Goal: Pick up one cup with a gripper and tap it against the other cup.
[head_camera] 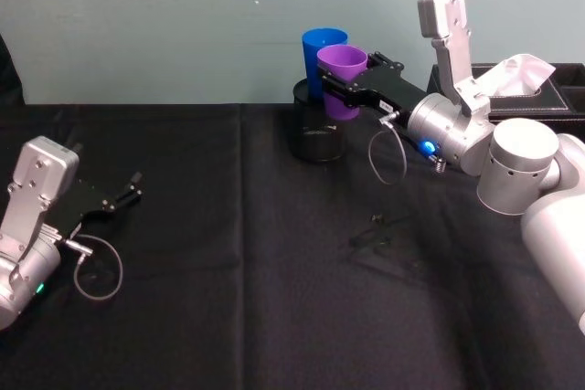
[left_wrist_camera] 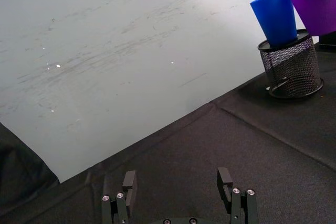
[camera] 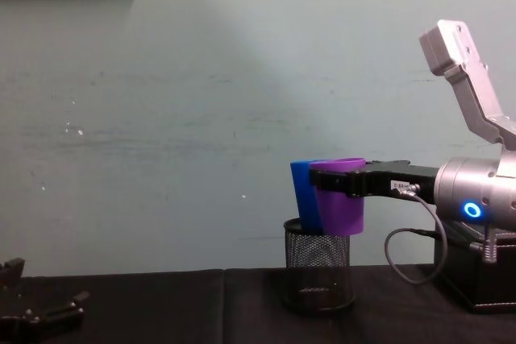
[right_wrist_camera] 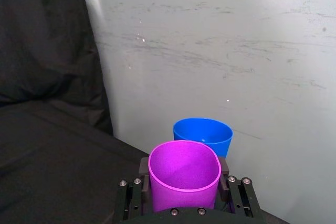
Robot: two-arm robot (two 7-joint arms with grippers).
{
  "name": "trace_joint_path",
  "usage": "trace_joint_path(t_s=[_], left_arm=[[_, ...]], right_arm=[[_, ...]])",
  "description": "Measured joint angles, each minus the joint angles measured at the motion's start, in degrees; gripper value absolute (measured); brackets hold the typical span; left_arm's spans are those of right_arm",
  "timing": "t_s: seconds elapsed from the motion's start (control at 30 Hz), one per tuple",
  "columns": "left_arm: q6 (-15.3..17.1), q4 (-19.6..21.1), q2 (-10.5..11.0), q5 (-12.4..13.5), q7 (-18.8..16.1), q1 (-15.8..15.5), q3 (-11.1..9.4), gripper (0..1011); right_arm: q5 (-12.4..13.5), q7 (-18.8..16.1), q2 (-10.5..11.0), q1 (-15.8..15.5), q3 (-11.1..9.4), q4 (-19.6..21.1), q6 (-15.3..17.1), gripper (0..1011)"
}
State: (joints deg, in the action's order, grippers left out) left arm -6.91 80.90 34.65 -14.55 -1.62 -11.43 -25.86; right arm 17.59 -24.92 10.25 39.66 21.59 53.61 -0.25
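Observation:
My right gripper (head_camera: pixel 336 87) is shut on the purple cup (head_camera: pixel 342 68) and holds it upright in the air at the back of the table. The purple cup (camera: pixel 339 196) sits right against the blue cup (camera: pixel 302 192), which stands tilted in a black wire-mesh pen holder (camera: pixel 317 274). In the right wrist view the purple cup (right_wrist_camera: pixel 184 174) is between the fingers (right_wrist_camera: pixel 224 167) with the blue cup (right_wrist_camera: pixel 203 134) just beyond it. My left gripper (head_camera: pixel 128 191) rests open low at the table's left, nothing between its fingers (left_wrist_camera: pixel 129 183).
A black box holding white tissue (head_camera: pixel 514 78) stands at the back right behind my right arm. A small dark scrap (head_camera: pixel 375 237) lies on the black cloth mid-table. A pale wall (left_wrist_camera: pixel 105 51) rises directly behind the table edge.

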Motion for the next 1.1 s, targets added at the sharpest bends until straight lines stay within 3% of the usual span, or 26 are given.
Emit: trace_joint_path(t_s=[1.1], left_arm=[[0.00,0.00,0.00,0.00,0.00,0.00,0.00,1000]], right_arm=[[0.00,0.00,0.00,0.00,0.00,0.00,0.00,731]])
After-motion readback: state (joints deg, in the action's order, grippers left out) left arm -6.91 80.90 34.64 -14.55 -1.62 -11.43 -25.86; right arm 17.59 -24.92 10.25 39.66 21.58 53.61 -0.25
